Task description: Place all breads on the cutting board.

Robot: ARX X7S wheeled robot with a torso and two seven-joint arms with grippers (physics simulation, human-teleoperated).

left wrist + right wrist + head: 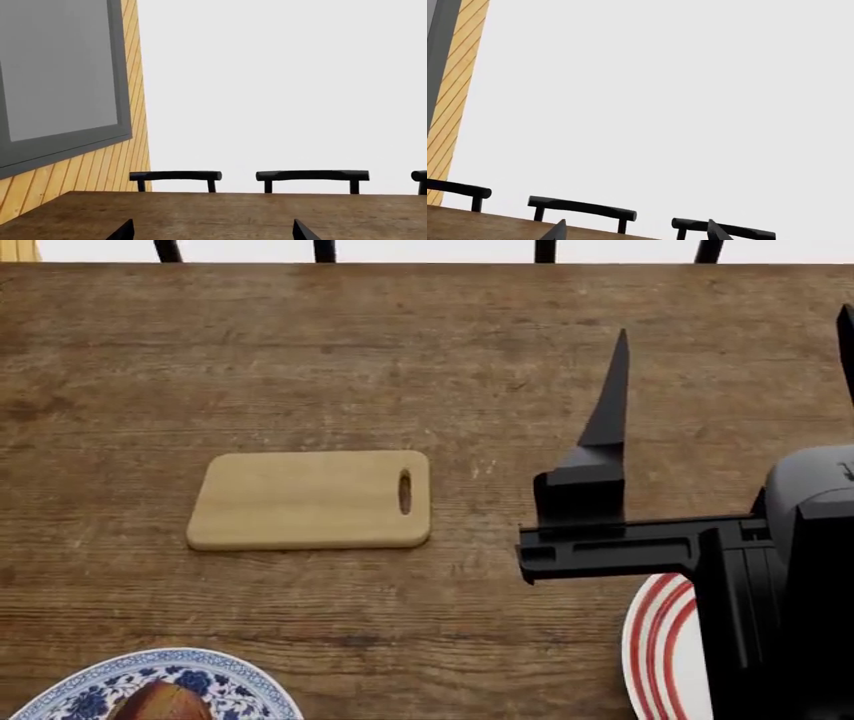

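My right gripper [727, 350] hangs at the right side of the head view, above the worktop [400, 360], its two dark fingers spread wide apart and holding nothing; one finger [611, 400] rises as a tall black wedge and the other only shows at the frame's right edge. In the right wrist view the same finger tips [557, 231] poke in at the bottom edge with open space between them. My left gripper [210, 231] does not show in the head view, but in the left wrist view its two tips sit at the bottom edge, well apart, with bare wood between them (so it too is open and empty).

Just under my right arm, at the lower right of the head view, lies a red-striped plate [657, 650], mostly hidden by the arm. Left of my right gripper, near the frame's middle, the cutting board [307, 500] lies flat on the worktop with its handle slot at its right end and nothing on it. At the lower left corner a blue patterned plate [234, 680] carries a reddish-brown bread [160, 705], cut off by the frame's bottom edge, well apart from the board. I cannot see a second bread.

Along the worktop's far edge stand black chairs [311, 176], and in the left wrist view a wood-slatted wall [137, 125] with a grey framed panel [60, 65] fills the upper left.
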